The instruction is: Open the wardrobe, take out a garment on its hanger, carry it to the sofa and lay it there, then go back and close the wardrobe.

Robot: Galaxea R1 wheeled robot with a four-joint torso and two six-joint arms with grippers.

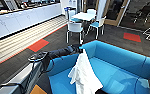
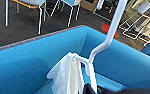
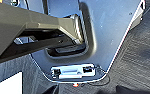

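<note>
Dark carpet with red-orange patches and a pale striped band covers the floor of an office lounge. White cabinets are set along the far left wall. A white table with white chairs with blue seats is placed beyond the sofa, and glazed doors are seen behind it.

The sofa, bright blue with a low straight back, occupies the lower right of the head view. The left arm is extended from the picture's left over the sofa's back corner. The left gripper is positioned at that corner, at the top of the garment. The garment, a white shirt, is seen hanging down from the gripper, with its lower part draped across the blue seat.

In the left wrist view, the hanger is shown as a thin white bar rising at a slant, with the white fabric gathered below it in front of the sofa's inner back. The dark gripper body is visible at the hanger's lower end. The hanger appears to be grasped by the left gripper, though the fingers cannot be made out clearly.

In the right wrist view, robot bodywork and a patch of dark carpet are shown; the right gripper is open.
</note>
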